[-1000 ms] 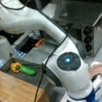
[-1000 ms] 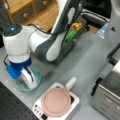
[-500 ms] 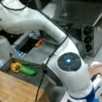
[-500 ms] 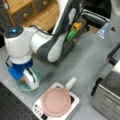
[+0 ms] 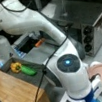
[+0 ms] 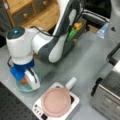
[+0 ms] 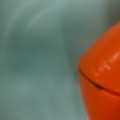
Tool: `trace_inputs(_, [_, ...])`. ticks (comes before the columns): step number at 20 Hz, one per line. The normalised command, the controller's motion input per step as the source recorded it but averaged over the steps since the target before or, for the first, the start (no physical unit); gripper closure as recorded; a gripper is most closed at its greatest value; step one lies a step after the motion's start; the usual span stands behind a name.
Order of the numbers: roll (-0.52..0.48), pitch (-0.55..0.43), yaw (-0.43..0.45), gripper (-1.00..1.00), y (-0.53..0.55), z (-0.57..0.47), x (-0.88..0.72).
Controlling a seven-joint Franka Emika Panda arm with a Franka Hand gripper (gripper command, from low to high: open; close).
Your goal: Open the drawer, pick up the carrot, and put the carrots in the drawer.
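My gripper [image 6: 27,83] reaches down into a shallow teal bowl [image 6: 18,87] at a front view's lower left. The carrot [image 6: 23,80], stubby and orange-red, lies in that bowl right beside a white finger [image 6: 33,79]. In the wrist view the carrot [image 7: 102,82] fills the right side, very close, over the teal bowl floor [image 7: 37,62]; no fingers show there. The drawer [image 5: 36,78] stands pulled out from the wooden-topped cabinet [image 5: 15,97]. It holds a yellow pepper [image 5: 15,67] and a green piece [image 5: 27,70]. The drawer [image 6: 68,47] shows in both front views.
A pink pan [image 6: 55,102] rests on a white cooktop [image 6: 75,100] just right of the bowl. A metal oven [image 5: 86,22] stands at the right. A slim orange stick [image 5: 40,42] lies behind the arm. The arm's bulky body [image 6: 50,47] spans the space between bowl and drawer.
The wrist has shifted only slightly over the bowl. The carrot, drawer and pan stay where they were.
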Motion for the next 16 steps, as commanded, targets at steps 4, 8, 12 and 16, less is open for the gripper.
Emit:
trace_inputs(4, [0.184,-0.228,-0.022,-1.0,-0.09,-0.18,-0.14])
trace_inputs(8, [0.2,-0.206,-0.024,1.0,-0.08,-0.19,-0.14])
trace_inputs(12, [0.196,-0.171,-0.028,1.0,-0.05,-0.2,-0.14])
trace_inputs(16, [0.176,-0.152,-0.03,1.0,-0.02,-0.19,-0.15])
